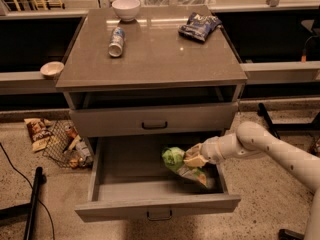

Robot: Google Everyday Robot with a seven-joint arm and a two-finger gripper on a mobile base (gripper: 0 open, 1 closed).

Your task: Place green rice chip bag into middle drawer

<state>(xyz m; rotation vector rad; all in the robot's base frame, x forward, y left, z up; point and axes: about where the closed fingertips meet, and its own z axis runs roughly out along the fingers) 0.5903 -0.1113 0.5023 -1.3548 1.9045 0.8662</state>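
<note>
Progress: wide grey wooden middle drawer [157,203] stands open; crinkly bright-green rice chip bag [174,158] is inside it, in the right half.
Left: release and arm clearance, by my judgement.
Gripper: pale two-finger gripper [189,160] reaches in from the right; jaws opening to release the bag.
Bag look: crumpled, green end bulging left, paler printed part trailing front-right.
</note>
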